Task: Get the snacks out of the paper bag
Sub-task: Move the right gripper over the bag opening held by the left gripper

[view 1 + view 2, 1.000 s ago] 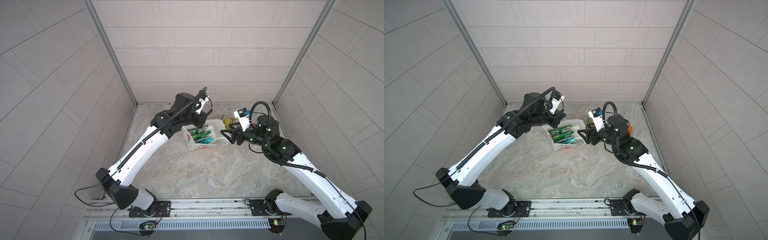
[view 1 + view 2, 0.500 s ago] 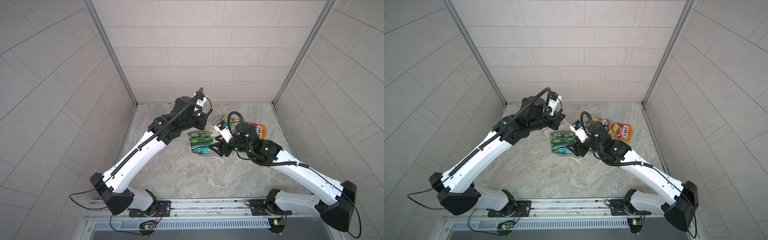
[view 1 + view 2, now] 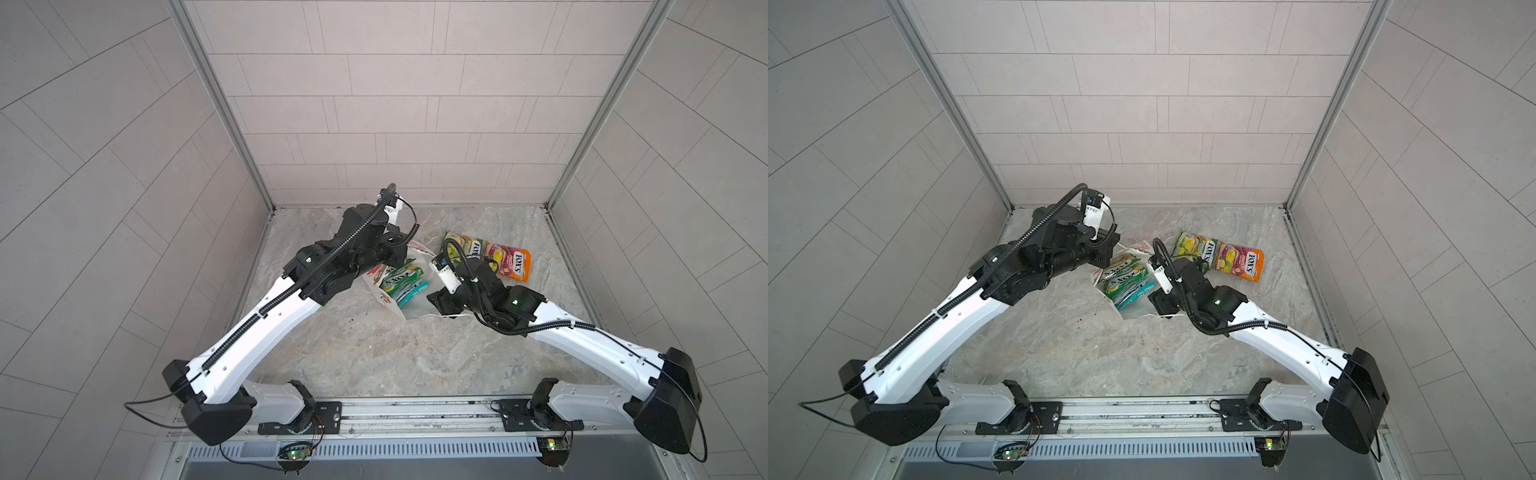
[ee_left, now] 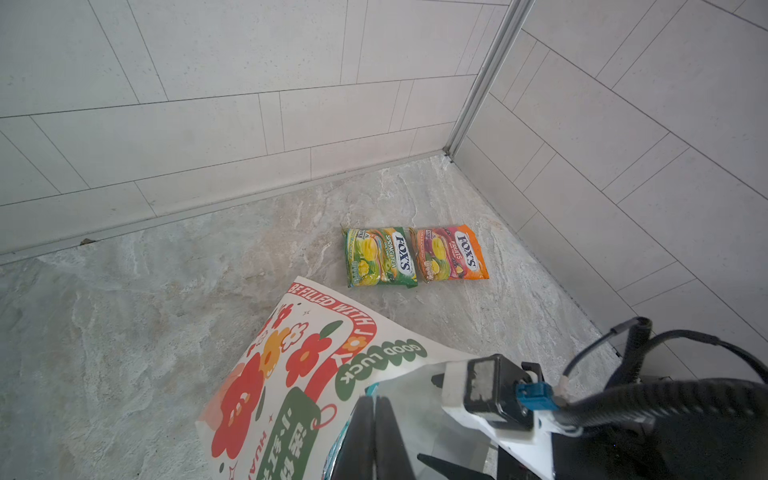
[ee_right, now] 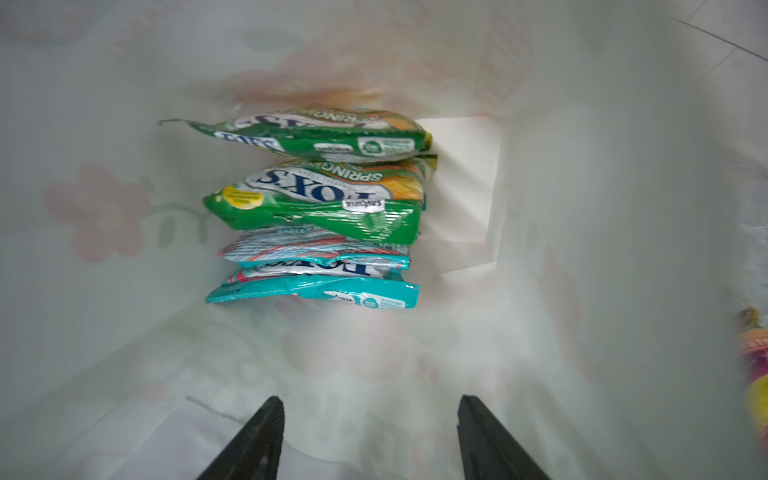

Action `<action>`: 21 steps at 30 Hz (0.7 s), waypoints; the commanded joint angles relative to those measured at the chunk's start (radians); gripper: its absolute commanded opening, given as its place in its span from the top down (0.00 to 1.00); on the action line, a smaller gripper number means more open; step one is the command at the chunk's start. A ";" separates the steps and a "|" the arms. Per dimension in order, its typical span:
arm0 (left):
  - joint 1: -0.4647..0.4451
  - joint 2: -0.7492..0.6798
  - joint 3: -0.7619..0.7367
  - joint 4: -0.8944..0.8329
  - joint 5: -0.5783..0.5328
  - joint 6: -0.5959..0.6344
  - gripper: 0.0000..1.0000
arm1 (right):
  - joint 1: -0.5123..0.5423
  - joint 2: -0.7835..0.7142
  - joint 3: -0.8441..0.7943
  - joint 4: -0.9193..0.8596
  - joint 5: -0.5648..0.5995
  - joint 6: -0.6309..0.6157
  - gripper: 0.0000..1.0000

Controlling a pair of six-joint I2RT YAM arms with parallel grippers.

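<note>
Paper bag (image 4: 316,374) reads "GOOD LUCK", loose packets (image 4: 380,257) read "FOX'S"

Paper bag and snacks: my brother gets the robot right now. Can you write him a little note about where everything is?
Left pincer: shut on the paper bag at its rim, holding the mouth open.
Right pincer: open and empty, inside the bag's mouth, facing the snacks.
Done: green-yellow packet and orange-pink packet lie side by side on the table.
Left: two green packets and two teal packets are in the bag. Take them out.
</note>
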 commanded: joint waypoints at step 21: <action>-0.097 0.028 -0.054 0.078 -0.102 -0.192 1.00 | -0.001 -0.082 -0.126 0.140 0.051 -0.029 0.30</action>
